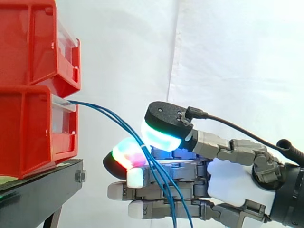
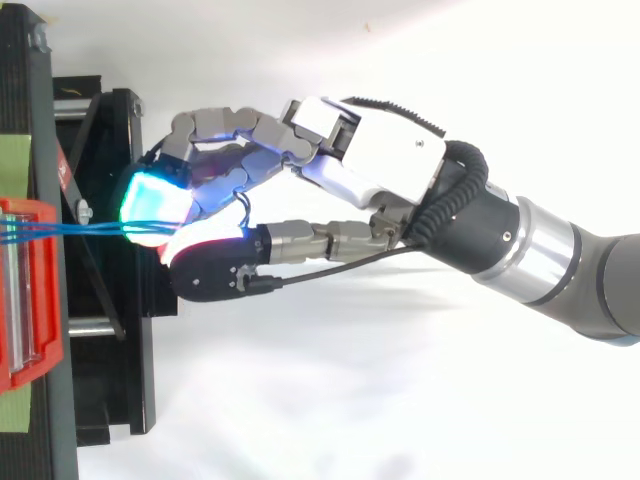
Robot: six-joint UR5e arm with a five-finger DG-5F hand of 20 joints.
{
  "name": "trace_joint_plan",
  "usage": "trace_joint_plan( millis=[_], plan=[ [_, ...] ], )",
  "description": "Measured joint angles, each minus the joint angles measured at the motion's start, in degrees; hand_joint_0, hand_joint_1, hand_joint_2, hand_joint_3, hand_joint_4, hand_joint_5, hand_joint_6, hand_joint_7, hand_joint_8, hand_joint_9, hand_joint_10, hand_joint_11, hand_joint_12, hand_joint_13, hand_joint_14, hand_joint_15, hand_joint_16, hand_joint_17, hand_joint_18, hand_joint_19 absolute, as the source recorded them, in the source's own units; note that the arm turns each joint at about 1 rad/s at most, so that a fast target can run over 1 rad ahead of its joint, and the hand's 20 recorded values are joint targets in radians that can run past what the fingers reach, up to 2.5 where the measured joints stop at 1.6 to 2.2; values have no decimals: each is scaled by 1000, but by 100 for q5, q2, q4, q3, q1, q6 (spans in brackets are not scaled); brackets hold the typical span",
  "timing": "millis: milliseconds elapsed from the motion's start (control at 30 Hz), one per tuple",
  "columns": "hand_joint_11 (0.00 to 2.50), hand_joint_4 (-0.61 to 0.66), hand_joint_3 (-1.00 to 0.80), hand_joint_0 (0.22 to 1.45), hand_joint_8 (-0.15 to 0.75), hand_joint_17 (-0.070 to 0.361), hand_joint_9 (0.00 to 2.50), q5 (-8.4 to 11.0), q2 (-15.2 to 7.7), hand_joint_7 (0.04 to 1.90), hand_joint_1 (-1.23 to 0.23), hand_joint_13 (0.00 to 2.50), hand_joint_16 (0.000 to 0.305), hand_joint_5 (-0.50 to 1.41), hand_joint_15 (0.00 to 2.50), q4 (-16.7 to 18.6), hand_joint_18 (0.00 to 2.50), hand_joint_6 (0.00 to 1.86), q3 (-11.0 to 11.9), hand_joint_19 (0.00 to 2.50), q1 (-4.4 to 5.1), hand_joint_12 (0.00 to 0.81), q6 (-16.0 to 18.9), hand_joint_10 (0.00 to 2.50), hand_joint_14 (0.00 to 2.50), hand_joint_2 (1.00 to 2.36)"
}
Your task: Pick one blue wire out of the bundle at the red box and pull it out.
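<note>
Behind it all hangs the white curtain (image 1: 228, 57), and the arm (image 2: 560, 260) reaches in from the right. Over on the left the red bins (image 1: 28, 133) sit stacked on their black stand (image 1: 42, 185). The hand (image 1: 232, 183) is just right of the lower bin, fingers curled and pointing towards it.

Now the detail. The thumb pad (image 1: 160, 135) glows cyan on top and a finger pad (image 1: 127, 154) glows red and green below it. The blue wires (image 1: 111, 117) come out of the lower bin's front lip, slope down to the right and run straight between those two pads. That reads as a pinch on the wires. Whether it has one strand or the whole bunch, I can't tell from here. Past the pinch the wires trail down across the other fingers and out of sight.

How will they handle? Thin, light and limp, I'd say, with a smooth sleeve that could slide through fat pads. They bend freely, so a pull only bites once the slack is gone. The best hold looks like the free span between bin and hand, squarely across the pad faces, with strands that lie so close teased apart first.
</note>
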Motion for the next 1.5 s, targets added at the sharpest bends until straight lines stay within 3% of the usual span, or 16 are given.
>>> trace_joint_plan(
  millis=[367,467,733,1167,1500],
  plan=[
    [565,258,-186,597,302,125,888,-11,1,963,-713,608,56,-159,338,8,527,850,56,468,-21,392,-15,15,12,1011],
    [554,234,-257,577,278,120,873,-17,0,931,-722,596,53,-160,350,8,506,818,63,486,-12,379,-37,17,13,1011],
    [541,240,-367,540,271,117,859,-6,-1,1057,-704,577,52,-129,350,7,473,693,66,508,17,367,-144,16,13,1009],
    [555,220,-335,563,269,114,856,6,-35,1087,-731,579,51,-133,351,21,469,698,65,503,54,363,-263,17,13,1011],
    [563,206,-299,586,264,112,867,29,-43,994,-742,592,50,-151,356,26,471,773,57,504,99,358,-272,17,13,1013]
  ],
)
